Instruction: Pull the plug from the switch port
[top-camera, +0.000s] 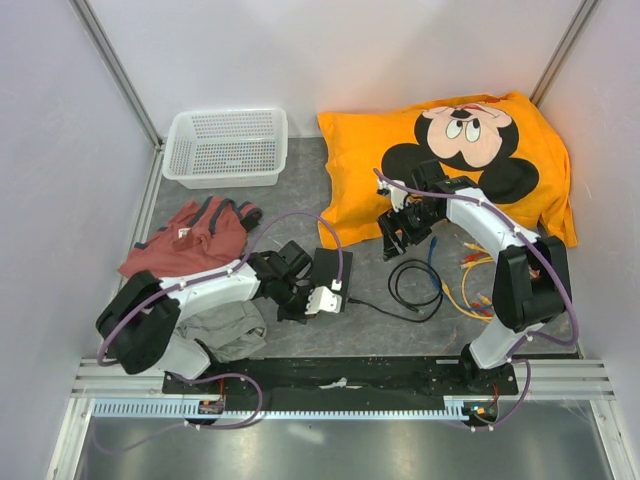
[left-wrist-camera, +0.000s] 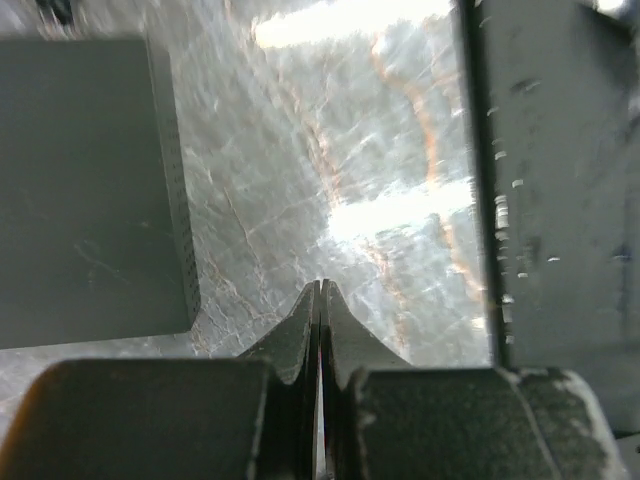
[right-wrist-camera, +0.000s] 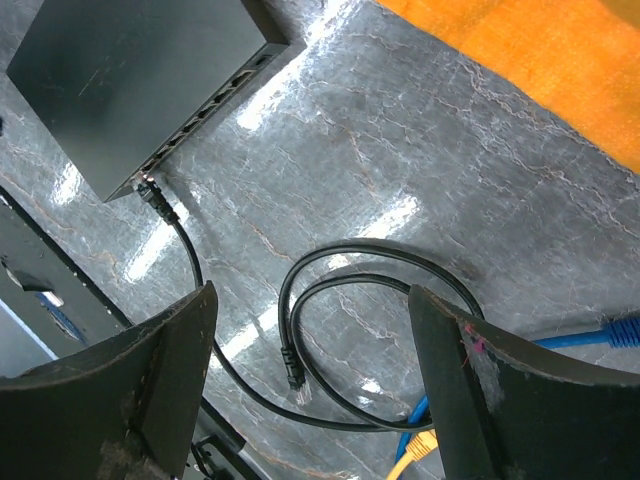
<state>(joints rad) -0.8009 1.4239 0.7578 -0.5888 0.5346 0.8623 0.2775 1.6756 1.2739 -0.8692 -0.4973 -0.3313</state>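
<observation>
plug (right-wrist-camera: 150, 190) sitting seated at corner of switch (right-wrist-camera: 120, 80), pointing out toward right jaws (right-wrist-camera: 320, 345) | right jaws standing wide, empty | left jaws (left-wrist-camera: 320, 295) pressed together beside switch

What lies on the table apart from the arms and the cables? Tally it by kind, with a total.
White basket: 1
Orange pillow: 1
Black switch: 1
Garments: 2 (red garment, grey garment)
Total: 5

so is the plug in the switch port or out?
In: the plug sits in the end port of the switch, its black cable trailing away.
</observation>
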